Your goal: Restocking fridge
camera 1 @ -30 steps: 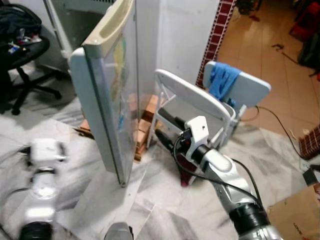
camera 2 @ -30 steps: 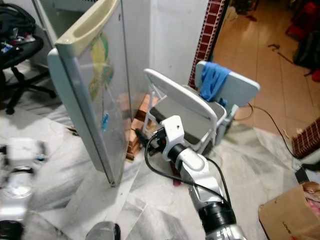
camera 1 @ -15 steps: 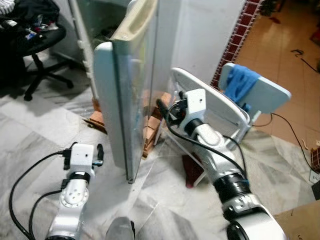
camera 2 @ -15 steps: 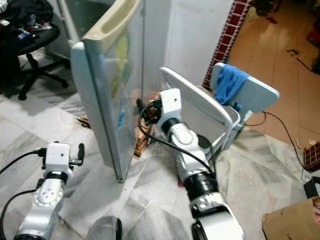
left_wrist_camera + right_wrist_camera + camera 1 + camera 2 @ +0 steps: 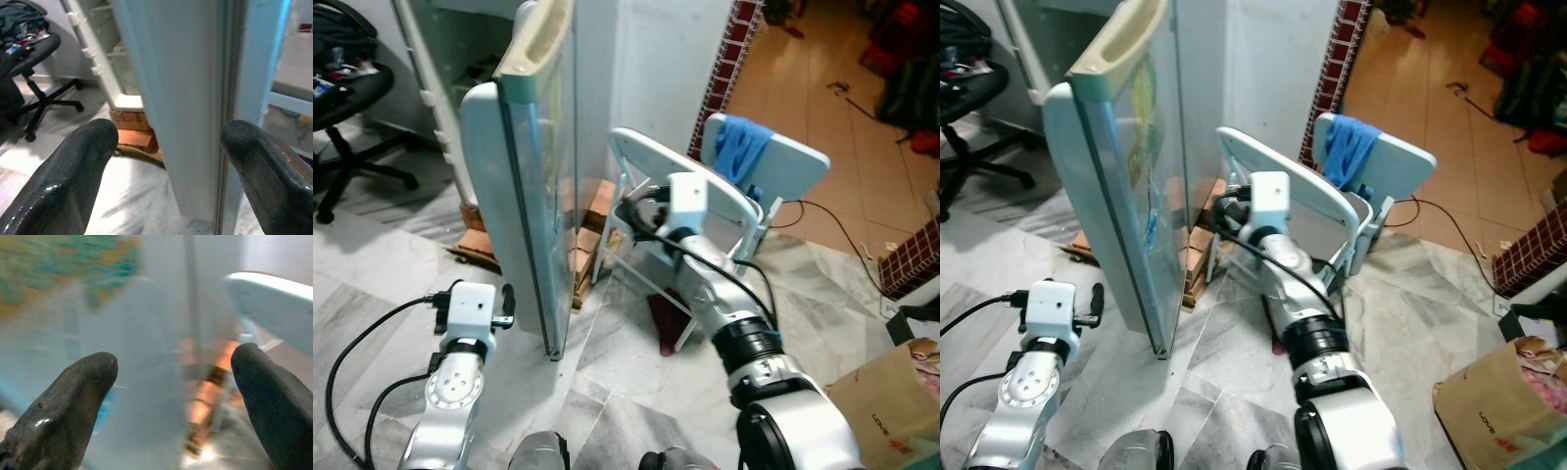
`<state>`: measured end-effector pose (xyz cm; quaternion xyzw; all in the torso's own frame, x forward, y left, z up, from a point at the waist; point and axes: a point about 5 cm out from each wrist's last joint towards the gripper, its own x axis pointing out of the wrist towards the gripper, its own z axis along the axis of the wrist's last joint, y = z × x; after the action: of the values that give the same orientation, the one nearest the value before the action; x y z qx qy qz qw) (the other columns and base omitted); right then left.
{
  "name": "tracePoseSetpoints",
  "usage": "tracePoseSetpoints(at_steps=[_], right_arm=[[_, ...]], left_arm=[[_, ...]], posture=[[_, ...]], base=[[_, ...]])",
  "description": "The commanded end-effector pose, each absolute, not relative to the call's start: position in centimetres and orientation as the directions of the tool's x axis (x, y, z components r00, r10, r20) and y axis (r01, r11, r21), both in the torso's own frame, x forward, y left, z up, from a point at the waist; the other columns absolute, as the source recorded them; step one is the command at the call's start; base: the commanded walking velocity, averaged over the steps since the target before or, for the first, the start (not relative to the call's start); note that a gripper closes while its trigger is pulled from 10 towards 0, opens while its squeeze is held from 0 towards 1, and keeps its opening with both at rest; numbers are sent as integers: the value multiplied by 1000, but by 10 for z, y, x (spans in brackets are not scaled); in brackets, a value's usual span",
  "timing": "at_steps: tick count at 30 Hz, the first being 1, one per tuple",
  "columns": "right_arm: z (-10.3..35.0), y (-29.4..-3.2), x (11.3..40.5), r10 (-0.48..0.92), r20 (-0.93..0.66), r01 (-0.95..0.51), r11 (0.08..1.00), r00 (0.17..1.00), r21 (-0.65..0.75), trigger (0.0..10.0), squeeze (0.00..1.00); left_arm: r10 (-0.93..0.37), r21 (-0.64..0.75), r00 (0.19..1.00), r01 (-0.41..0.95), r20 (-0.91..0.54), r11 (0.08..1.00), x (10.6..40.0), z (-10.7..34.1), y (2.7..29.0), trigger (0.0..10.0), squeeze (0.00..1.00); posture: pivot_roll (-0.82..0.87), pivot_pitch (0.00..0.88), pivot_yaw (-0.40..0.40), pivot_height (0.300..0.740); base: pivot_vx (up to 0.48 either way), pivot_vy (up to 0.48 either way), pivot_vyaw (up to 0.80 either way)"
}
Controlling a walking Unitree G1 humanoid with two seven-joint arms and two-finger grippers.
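Beside the half-open fridge door (image 5: 524, 196), whose upright free edge stands between my grippers, my left gripper (image 5: 166, 171) sits nearer, fingers spread short of it, while my right gripper (image 5: 171, 396) faces its outer face, likewise spread and empty.

The fridge door (image 5: 514, 196) stands open edge-on before me, between my left gripper (image 5: 166, 161) and my right gripper (image 5: 171, 396). A folding chair (image 5: 680, 186) stands right of it, an office chair (image 5: 352, 117) far left.

Fridge door (image 5: 524, 186): pale, glossy, swung open edge-on, upper left of frame. Fridge interior (image 5: 460, 59) behind, white shelves visible.
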<state>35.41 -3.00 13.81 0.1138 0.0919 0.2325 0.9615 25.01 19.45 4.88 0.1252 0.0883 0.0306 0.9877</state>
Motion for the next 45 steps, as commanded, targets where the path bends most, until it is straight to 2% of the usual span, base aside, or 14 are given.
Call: tracePoseSetpoints(at_steps=[1, 4, 7, 8, 9, 12, 17, 22, 23, 27, 30, 33, 38, 45], right_arm=[[157, -13, 353, 544, -68, -510, 818, 837, 266, 10000, 0], [176, 12, 344, 642, 10, -620, 736, 767, 273, 10000, 0], [206, 50, 313, 817, 180, -814, 469, 547, 344, 10000, 0], [206, 50, 313, 817, 180, -814, 469, 547, 344, 10000, 0], [213, 57, 301, 861, 233, -865, 361, 453, 347, 10000, 0], [224, 60, 281, 905, 314, -910, 156, 287, 384, 10000, 0], [229, 51, 264, 915, 381, -927, -19, 135, 374, 10000, 0], [220, 38, 274, 913, 349, -915, 59, 211, 399, 10000, 0], [208, 28, 283, 916, 286, -909, 160, 282, 384, 10000, 0], [184, 1, 297, 886, 169, -863, 353, 433, 362, 10000, 0], [155, -43, 310, 769, 62, -737, 582, 636, 343, 10000, 0], [139, -72, 310, 670, 22, -631, 687, 742, 360, 10000, 0], [131, -89, 304, 602, 9, -566, 746, 799, 350, 10000, 0], [131, -88, 301, 579, 17, -556, 773, 815, 306, 10000, 0]], left_arm=[[82, 264, 980, -31, -181, 964, 249, 48, 195, 10000, 0], [80, 266, 980, -29, -182, 963, 248, 48, 196, 10000, 0], [85, 267, 979, -34, -183, 963, 249, 48, 196, 10000, 0], [85, 267, 979, -34, -183, 963, 249, 48, 196, 10000, 0], [86, 267, 979, -35, -184, 963, 249, 48, 196, 10000, 0], [84, 266, 979, -33, -184, 963, 249, 48, 195, 10000, 0], [82, 261, 979, -31, -185, 965, 249, 48, 195, 10000, 0], [76, 255, 980, -26, -186, 967, 250, 48, 195, 10000, 0], [75, 252, 980, -26, -185, 967, 250, 49, 195, 10000, 0], [81, 245, 980, -34, -183, 969, 250, 49, 196, 10000, 0], [68, 251, 981, -21, -181, 968, 248, 48, 197, 10000, 0], [50, 263, 984, -3, -171, 965, 251, 48, 197, 10000, 0], [38, 274, 985, 10, -169, 962, 261, 50, 198, 10000, 0], [15, 295, 988, 32, -155, 955, 292, 58, 198, 10000, 0]], posture=[[166, 58, -70, 740], [172, 57, -74, 740], [182, 55, -81, 740], [182, 55, -81, 740], [184, 54, -84, 740], [185, 54, -85, 740], [181, 55, -85, 740], [175, 53, -83, 740], [177, 54, -83, 740], [173, 53, -82, 740], [161, 55, -84, 740], [148, 54, -77, 740], [132, 53, -70, 740], [116, 43, -67, 740]], base=[[0, 0, 0], [0, 0, 0], [0, 0, 0], [0, 0, 0], [0, 0, 0], [0, 0, 0], [0, 0, 0], [0, 0, 0], [0, 0, 0], [0, 0, 0], [0, 160, 0], [0, 477, 0], [53, 412, 0], [38, 57, 0]])
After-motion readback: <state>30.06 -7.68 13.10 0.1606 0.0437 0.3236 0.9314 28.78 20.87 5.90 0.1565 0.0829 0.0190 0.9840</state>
